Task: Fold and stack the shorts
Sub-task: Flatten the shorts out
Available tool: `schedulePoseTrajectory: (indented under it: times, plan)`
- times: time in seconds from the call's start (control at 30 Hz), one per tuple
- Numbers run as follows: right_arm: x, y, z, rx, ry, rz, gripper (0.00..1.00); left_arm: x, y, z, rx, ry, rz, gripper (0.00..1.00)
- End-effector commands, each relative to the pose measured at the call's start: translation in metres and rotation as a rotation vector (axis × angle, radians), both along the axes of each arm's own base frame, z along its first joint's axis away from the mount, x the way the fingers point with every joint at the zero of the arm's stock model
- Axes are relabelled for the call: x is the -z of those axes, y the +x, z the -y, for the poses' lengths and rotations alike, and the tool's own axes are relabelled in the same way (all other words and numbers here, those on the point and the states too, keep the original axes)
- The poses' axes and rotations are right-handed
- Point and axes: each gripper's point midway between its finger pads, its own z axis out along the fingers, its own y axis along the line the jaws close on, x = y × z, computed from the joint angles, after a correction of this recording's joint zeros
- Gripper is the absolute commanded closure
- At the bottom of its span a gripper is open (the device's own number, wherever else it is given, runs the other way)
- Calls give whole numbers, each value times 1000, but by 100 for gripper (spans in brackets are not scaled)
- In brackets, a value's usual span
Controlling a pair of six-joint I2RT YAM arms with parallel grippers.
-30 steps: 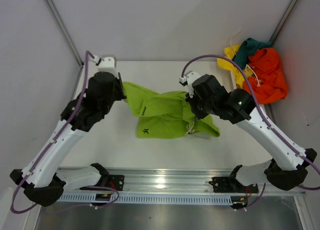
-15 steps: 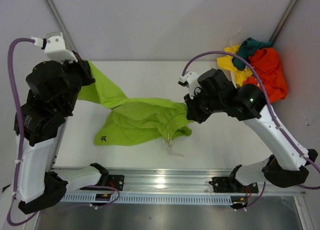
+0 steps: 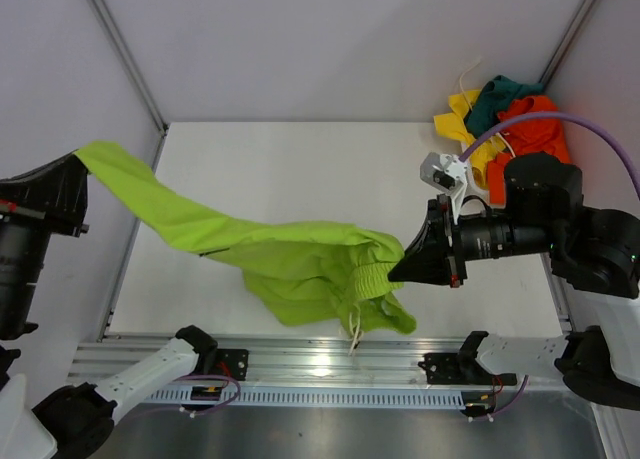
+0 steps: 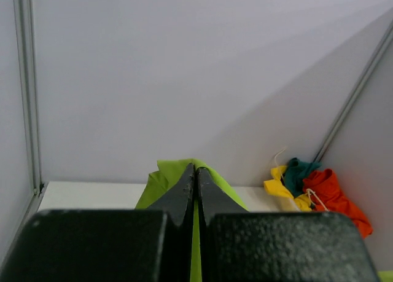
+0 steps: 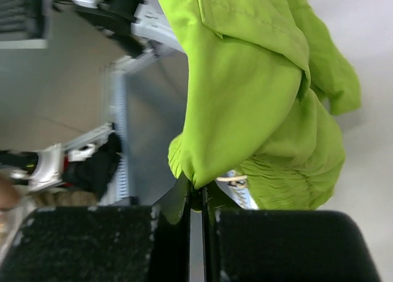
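Left pincer (image 4: 195, 174) and right pincer (image 3: 397, 273) clamp lime green shorts (image 3: 290, 254) above the table (image 3: 300, 169); other pairs (image 3: 530, 139) heaped far right.

The lime green shorts (image 3: 300, 259) were stretched out long in the air, pinched at two ends. One end was pulled up high on the left. The other end, with the crinkly waistband, was held lower down on the right. The cloth sagged in the middle and was bunched and wrinkled there. A white string (image 3: 352, 331) dangled from the waist part.

The other shorts lay in a messy heap in the far right corner, well apart from the green pair. The orange pair (image 3: 545, 134) was on the right and the yellow pair (image 3: 458, 114) on the left. The dark teal pair (image 3: 500, 91) lay on top at the back. None of these were folded.
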Motion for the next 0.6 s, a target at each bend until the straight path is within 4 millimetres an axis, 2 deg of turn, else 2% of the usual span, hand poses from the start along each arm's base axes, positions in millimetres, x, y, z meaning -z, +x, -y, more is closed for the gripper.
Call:
schedulePoseTrajectory:
  times: [0.0,0.1,0.17,0.2,0.23,0.27,0.37,0.4,0.43,0.47,0.5,0.53,0.57]
  plan:
    - [-42,-36,-9,-182,180,-50,100,-6,1,16,71,35,33,100]
    - [-50,-36,-8,-176,206,-42,100,-5,6,16,52,41,23,100]
    - [-43,-21,-11,-96,171,-36,100,-6,13,17,38,52,15,100]
    - [-36,-12,-14,-59,143,-33,100,-4,23,21,32,61,1,100]
    - [-21,-1,-17,-12,78,-51,100,-2,28,22,17,69,-8,100]
    - [0,26,-19,98,-7,-42,100,2,42,26,0,79,-33,100]
    - [33,66,-16,218,-133,-20,100,15,67,36,-25,101,-87,100]
    - [50,81,-14,253,-182,-41,100,26,80,41,-33,118,-123,100]
    - [62,108,-4,337,-212,-63,100,35,93,46,-49,129,-153,100]
    - [66,119,-1,327,-210,-59,100,43,104,50,-62,134,-174,100]
    - [80,131,2,339,-222,-94,100,51,113,52,-79,138,-195,100]
    - [83,150,13,395,-209,-114,100,56,123,54,-95,141,-216,100]
    - [86,160,12,401,-203,-128,100,59,129,51,-114,138,-227,100]
